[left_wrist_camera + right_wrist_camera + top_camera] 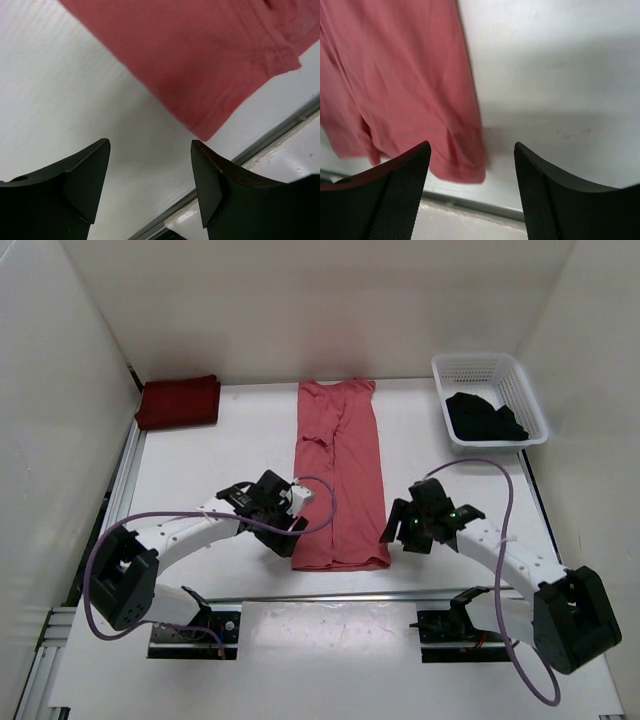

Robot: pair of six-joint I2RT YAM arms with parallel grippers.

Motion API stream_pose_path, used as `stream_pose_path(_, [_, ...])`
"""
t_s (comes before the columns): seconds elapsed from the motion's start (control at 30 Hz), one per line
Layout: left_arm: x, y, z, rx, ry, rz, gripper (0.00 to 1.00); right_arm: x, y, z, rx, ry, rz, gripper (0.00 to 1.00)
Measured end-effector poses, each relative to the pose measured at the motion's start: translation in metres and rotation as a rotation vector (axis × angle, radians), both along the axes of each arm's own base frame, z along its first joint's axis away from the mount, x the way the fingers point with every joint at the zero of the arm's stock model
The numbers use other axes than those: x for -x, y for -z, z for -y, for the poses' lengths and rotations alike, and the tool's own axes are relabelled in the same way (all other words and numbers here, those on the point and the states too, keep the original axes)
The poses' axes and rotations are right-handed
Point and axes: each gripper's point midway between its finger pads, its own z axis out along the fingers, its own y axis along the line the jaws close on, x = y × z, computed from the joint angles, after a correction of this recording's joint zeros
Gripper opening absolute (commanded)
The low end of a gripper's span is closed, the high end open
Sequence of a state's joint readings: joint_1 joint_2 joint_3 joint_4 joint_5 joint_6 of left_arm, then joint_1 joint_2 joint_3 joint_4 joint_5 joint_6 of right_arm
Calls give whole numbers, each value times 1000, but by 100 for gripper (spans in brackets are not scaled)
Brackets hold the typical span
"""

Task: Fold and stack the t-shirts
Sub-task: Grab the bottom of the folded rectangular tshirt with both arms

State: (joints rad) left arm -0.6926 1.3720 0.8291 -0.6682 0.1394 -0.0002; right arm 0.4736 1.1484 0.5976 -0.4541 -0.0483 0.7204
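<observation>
Both low, inward-angled: left pincer (150,150), right pincer (472,150) apart, seemingly just off salmon shirt (340,480).

Overhead camera looks down from behind; both wrist cameras, seemingly close, share the pink shirt (338,475).

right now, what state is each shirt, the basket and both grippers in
salmon pink shirt, folded into a long strip, flat mid-table
maroon shirt, folded, far left corner
white basket, upright, far right
black shirt, crumpled inside white basket
left gripper, open, empty, by strip's near left corner
right gripper, open, empty, by its near right corner
</observation>
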Motion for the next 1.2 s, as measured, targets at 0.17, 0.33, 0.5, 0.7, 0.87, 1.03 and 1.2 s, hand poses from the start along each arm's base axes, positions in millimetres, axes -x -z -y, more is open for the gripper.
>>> stream_pose_path(0.17, [2,11,10,29,26,-16,75,23,9,-3,-11,-44,-7,68])
stream_pose_path(0.33, [4,31,19,25,41,-88,69,27,12,-5,-25,-54,-13,67])
stream_pose_path(0.5, [7,32,24,49,55,-110,69,29,16,-10,-34,-84,-34,64])
stream_pose_path(0.7, [9,31,34,74,74,-136,64,38,24,-15,-55,-126,-71,57])
stream_pose_path(0.87, [14,33,45,96,105,-165,50,42,24,-20,-83,-145,-83,56])
stream_pose_path(1.03, [27,35,56,115,154,-197,36,43,25,-23,-101,-155,-94,42])
stream_pose_path(1.2, [31,38,59,123,159,-229,21,49,31,-20,-93,-155,-116,14])
